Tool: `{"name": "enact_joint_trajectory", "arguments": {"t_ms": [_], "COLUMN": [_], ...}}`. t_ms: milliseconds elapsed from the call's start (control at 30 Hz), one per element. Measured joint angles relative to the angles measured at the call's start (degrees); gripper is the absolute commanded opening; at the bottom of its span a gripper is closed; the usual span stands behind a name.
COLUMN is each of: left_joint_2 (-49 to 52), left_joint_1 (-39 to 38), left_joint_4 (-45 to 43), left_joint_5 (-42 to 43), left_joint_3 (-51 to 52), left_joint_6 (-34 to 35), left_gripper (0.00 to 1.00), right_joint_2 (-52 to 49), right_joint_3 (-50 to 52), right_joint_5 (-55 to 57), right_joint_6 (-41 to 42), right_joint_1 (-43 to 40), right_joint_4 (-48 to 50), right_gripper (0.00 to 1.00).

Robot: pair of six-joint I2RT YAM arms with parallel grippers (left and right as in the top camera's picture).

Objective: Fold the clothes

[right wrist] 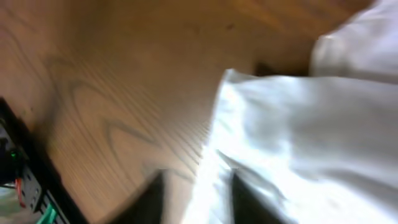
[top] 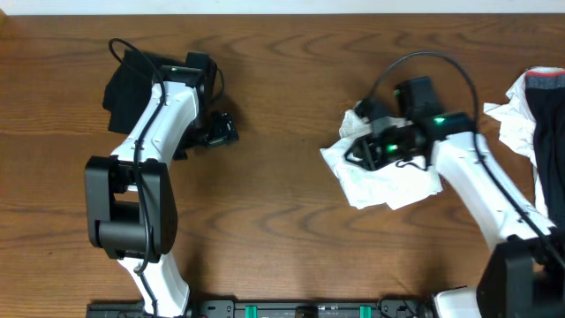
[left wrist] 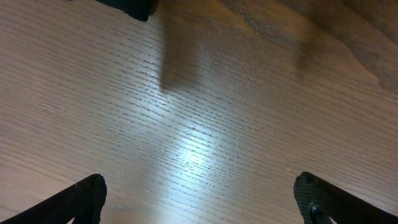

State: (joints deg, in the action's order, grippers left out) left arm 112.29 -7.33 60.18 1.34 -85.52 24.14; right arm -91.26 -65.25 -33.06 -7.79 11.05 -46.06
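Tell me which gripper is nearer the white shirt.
Right. The right gripper is at the white shirt; the left gripper hangs over the table beside the black garment.

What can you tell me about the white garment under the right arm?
The white garment is soft, thin-looking cloth, crumpled into a loose heap with creases and raised edges, not folded. No print or sleeve shows clearly. It lies on the wooden table, right of centre. The right gripper sits over its upper left part with cloth between its fingers; the blur hides whether the cloth is pinched.
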Motion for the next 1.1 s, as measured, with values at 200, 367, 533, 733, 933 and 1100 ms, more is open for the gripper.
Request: {"name": "enact_joint_trajectory", "arguments": {"t_ms": [200, 367, 533, 733, 933, 1100], "left_joint_2": [0.0, 0.0, 0.0, 0.0, 0.0, 0.0], "left_joint_1": [0.0, 0.0, 0.0, 0.0, 0.0, 0.0], "left_joint_4": [0.0, 0.0, 0.0, 0.0, 0.0, 0.0], "left_joint_5": [0.0, 0.0, 0.0, 0.0, 0.0, 0.0], "left_joint_3": [0.0, 0.0, 0.0, 0.0, 0.0, 0.0], "left_joint_6": [0.0, 0.0, 0.0, 0.0, 0.0, 0.0], "left_gripper": [0.98, 0.98, 0.98, 0.98, 0.98, 0.98], "right_joint_2": [0.2, 0.2, 0.1, 0.0, 0.0, 0.5], "right_joint_3": [2.0, 9.8, 19.4, 26.8, 23.3, 13.0], "right_joint_5": [-0.9, -1.2, -1.4, -1.7, -8.8, -14.8], "right_joint_6": [-0.2, -0.3, -0.3, 0.5, 0.9, 1.3], "right_joint_1": [-1.7, -1.7, -1.7, -1.7, -2.1, -3.4], "right_joint_4": [-1.9, 1.9, 10.0, 21.6, 21.4, 22.1], "right_gripper": [0.01, 0.01, 0.03, 0.01, 0.01, 0.01]}}
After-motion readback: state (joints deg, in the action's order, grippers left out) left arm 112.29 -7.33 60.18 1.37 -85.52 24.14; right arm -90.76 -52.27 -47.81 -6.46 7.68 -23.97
